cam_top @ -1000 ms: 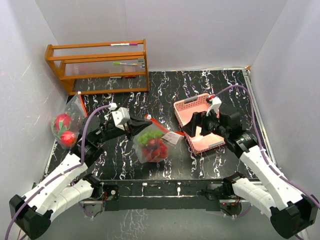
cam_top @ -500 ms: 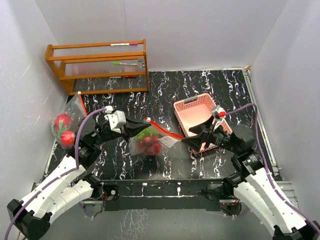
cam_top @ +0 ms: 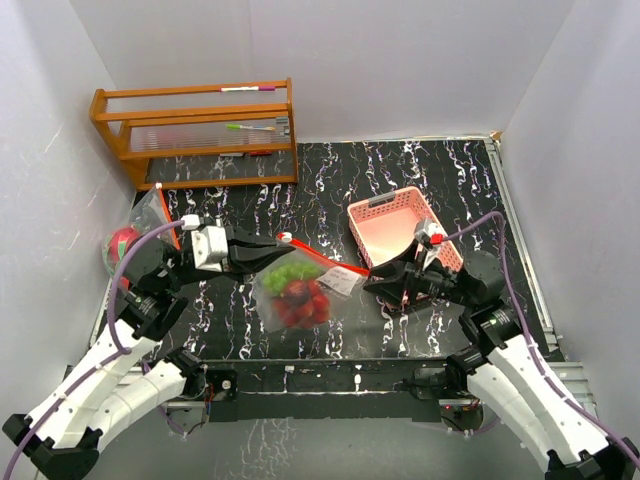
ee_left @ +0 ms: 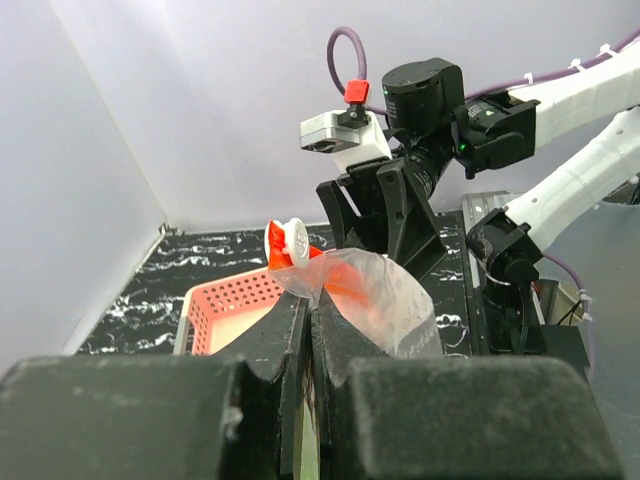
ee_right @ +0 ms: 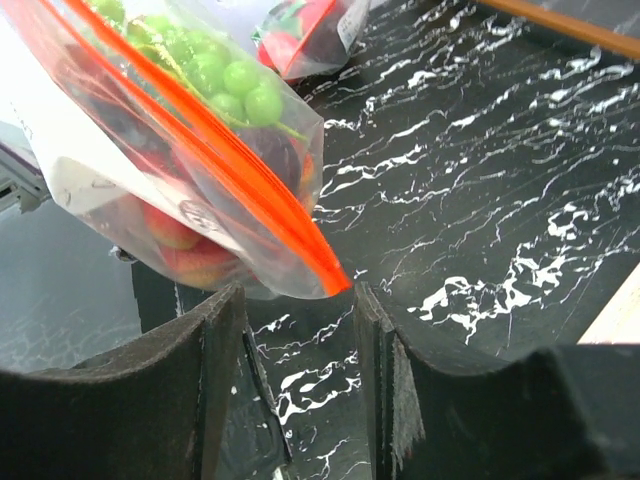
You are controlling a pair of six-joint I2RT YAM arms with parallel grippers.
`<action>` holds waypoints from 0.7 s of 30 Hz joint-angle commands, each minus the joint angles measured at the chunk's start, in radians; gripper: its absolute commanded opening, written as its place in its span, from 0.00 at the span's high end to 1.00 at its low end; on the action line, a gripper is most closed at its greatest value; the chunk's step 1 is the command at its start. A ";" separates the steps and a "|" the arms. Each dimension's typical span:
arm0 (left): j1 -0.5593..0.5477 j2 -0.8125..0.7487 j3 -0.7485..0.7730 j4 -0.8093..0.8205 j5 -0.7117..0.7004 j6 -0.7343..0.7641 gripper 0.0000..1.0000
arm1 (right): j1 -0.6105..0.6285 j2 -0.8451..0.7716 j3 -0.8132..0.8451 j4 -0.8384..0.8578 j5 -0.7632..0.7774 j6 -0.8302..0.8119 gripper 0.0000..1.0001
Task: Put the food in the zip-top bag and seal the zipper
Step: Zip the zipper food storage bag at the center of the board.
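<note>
Change, right arm: a second ago we saw the right gripper [cam_top: 373,279] in the air by the right end of the zip-top bag. It has since turned, but is still by that end.
Change, right jaws: they stood wide before and are narrower now.
Change, left arm: the left gripper [cam_top: 272,246] has risen, holding the orange zipper strip [cam_top: 325,257] out in a fairly straight line.
Basket: it sits flat and free on the table.
Left gripper: clenched on the bag's top edge, just below the white slider [ee_left: 293,240].
Right gripper: in its wrist view the fingers [ee_right: 215,330] stand apart on either side of the zipper's corner. We see a gap between them and no pinch.
Food: the food [cam_top: 299,300] is inside the bag. The green grapes [ee_right: 225,76] lie on top, with the red apples [ee_right: 186,248] beneath.
Bag: it hangs from the strip, between the two grippers, near the front middle of the table.
Surface: a black table [cam_top: 400,165] veined in white.
Far left: a wooden rack [cam_top: 195,135] with pens on its shelves.
Left edge: a second bag [cam_top: 128,243] holding something red.
Room: plain white walls [cam_top: 400,60] on three sides.
</note>
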 commanded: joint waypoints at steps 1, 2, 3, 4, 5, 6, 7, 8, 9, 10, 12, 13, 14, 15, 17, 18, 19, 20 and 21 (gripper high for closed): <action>0.004 -0.051 0.071 -0.007 0.016 0.038 1.00 | 0.001 -0.081 0.001 0.045 -0.015 -0.032 0.47; 0.004 -0.055 0.072 -0.011 0.012 0.041 1.00 | 0.001 -0.098 -0.002 0.045 0.006 -0.026 0.45; 0.004 -0.060 0.075 -0.017 0.010 0.045 1.00 | 0.000 -0.112 -0.006 0.045 0.024 -0.020 0.42; 0.005 -0.061 0.078 -0.023 0.009 0.049 1.00 | 0.001 -0.122 -0.011 0.047 0.035 -0.016 0.40; 0.004 -0.063 0.080 -0.027 0.008 0.050 1.00 | 0.000 -0.127 -0.019 0.056 0.036 -0.008 0.36; 0.004 -0.063 0.082 -0.028 0.010 0.051 1.00 | 0.000 -0.128 -0.028 0.073 0.033 0.007 0.34; 0.004 -0.064 0.084 -0.028 0.012 0.053 1.00 | 0.001 -0.123 -0.041 0.093 0.017 0.020 0.34; 0.004 -0.065 0.084 -0.028 0.014 0.052 1.00 | 0.001 -0.115 -0.051 0.119 -0.004 0.027 0.34; 0.004 -0.064 0.085 -0.027 0.017 0.052 1.00 | 0.002 -0.102 -0.061 0.140 -0.045 0.033 0.34; 0.004 -0.064 0.085 -0.027 0.018 0.052 1.00 | 0.001 -0.086 -0.065 0.165 -0.074 0.040 0.34; 0.005 -0.065 0.084 -0.025 0.021 0.052 1.00 | 0.001 -0.056 -0.079 0.229 -0.178 0.058 0.33; 0.004 -0.064 0.085 -0.025 0.020 0.053 1.00 | 0.001 -0.043 -0.081 0.251 -0.224 0.066 0.33; 0.004 -0.066 0.085 -0.025 0.022 0.052 1.00 | 0.001 -0.030 -0.077 0.259 -0.237 0.071 0.33; 0.004 -0.065 0.084 -0.025 0.023 0.050 1.00 | 0.002 -0.020 -0.073 0.263 -0.241 0.071 0.32; 0.004 -0.068 0.080 -0.024 0.021 0.050 1.00 | 0.001 -0.011 -0.071 0.280 -0.246 0.073 0.32; 0.004 -0.070 0.078 -0.024 0.021 0.049 1.00 | 0.001 -0.009 -0.068 0.289 -0.248 0.074 0.32; 0.004 -0.071 0.076 -0.022 0.020 0.048 1.00 | 0.000 -0.007 -0.066 0.298 -0.250 0.073 0.32; 0.004 -0.073 0.075 -0.022 0.020 0.048 1.00 | 0.001 -0.005 -0.065 0.306 -0.250 0.073 0.32; 0.004 -0.074 0.074 -0.023 0.020 0.047 1.00 | 0.001 -0.001 -0.061 0.311 -0.245 0.072 0.32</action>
